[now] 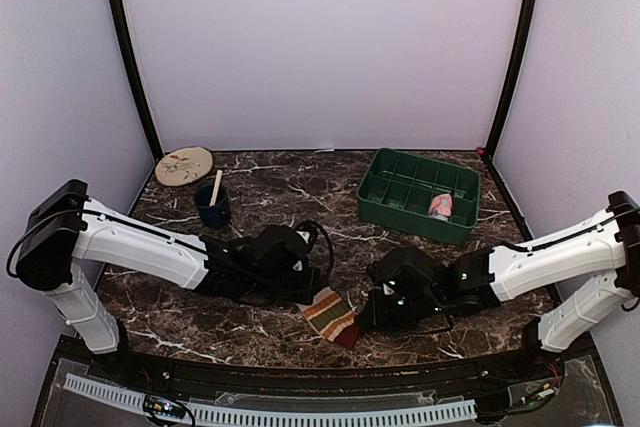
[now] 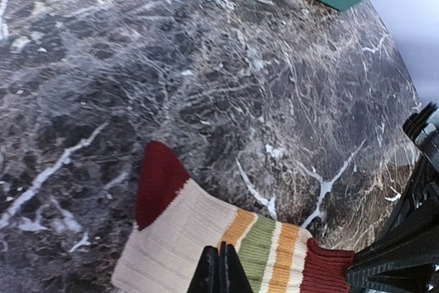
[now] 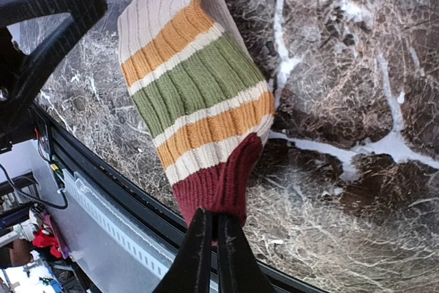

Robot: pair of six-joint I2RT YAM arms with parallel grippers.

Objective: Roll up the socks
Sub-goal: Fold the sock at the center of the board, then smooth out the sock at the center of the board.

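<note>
Striped sock (image 1: 328,313) is held up just above the worktop (image 1: 280,187) near the front edge, right between my two hands. My left hand (image 2: 219,252) is clenched on its cream part, and my right hand (image 3: 209,217) is pinching the dark red cuff. Pink sock (image 1: 440,206) sits in a right-side compartment of the green tray (image 1: 410,219), further back.

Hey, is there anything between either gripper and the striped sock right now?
Nothing visible. The left gripper pinches the striped sock at its cream edge, the right gripper at its dark red cuff.
</note>
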